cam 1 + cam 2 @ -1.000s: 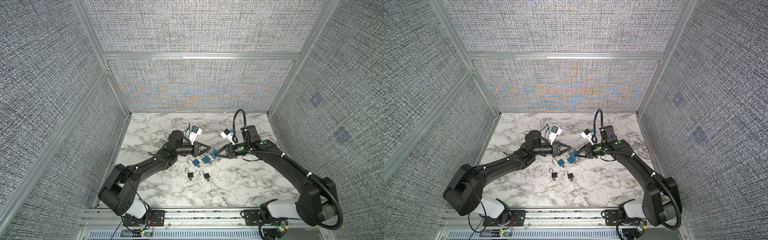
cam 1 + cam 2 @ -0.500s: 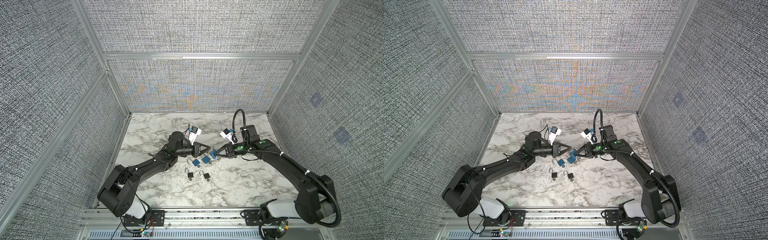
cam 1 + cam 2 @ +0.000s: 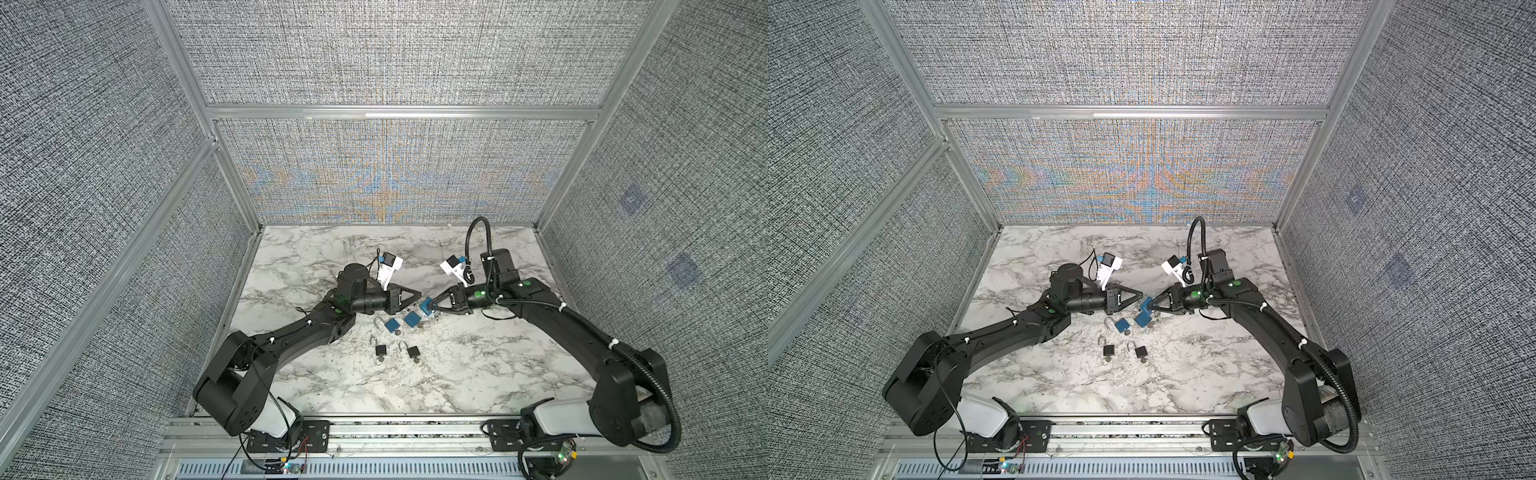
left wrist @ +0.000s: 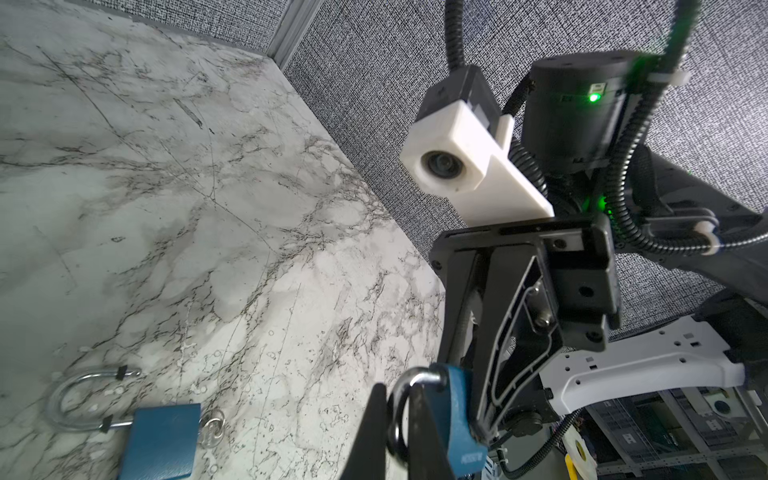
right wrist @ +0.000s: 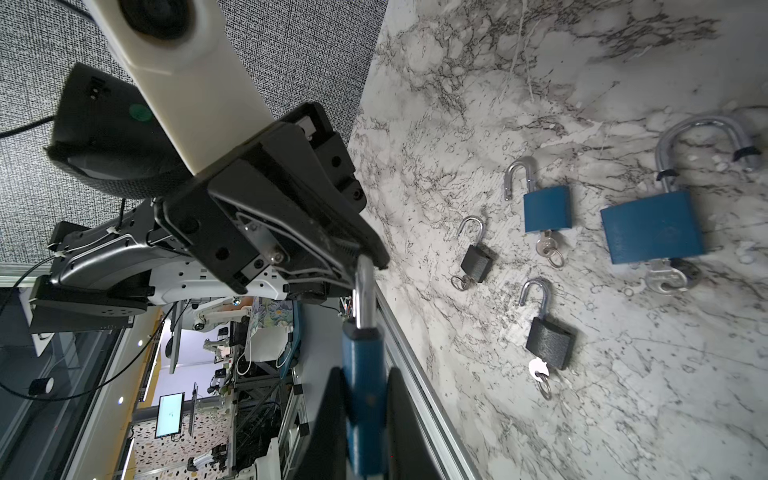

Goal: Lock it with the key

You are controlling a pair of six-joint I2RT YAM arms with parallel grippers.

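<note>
Gripping with the right pincer (image 5: 365, 380) the body of the held blue padlock (image 5: 362, 349), one finger pressed against each flat face. Pinching with the left pincer (image 4: 397, 401) that same lock's steel shackle (image 5: 365, 291), fingers shut tight on the bar from the opposite side. Meeting tip to tip in both top views, over the middle of the desk (image 3: 478, 374), with the lock carried between the two and lifted clear of the marble. Cannot see the keyhole end of the held one.

Lying flat just below the meeting point: the right blue padlock (image 3: 411, 319) and, just beside it, the left blue padlock (image 3: 392, 325). Lying nearer the robot's base, side by side but apart: the left black padlock (image 3: 380, 350) and the right black padlock (image 3: 413, 352). Resting with shackles swung open, all four, and with keys (image 5: 548, 249) pushed into their undersides, small rings hanging from the keys.

Further out, veined marble running to the grey fabric walls (image 3: 395, 62), and dark arms reaching in from both front corners.
</note>
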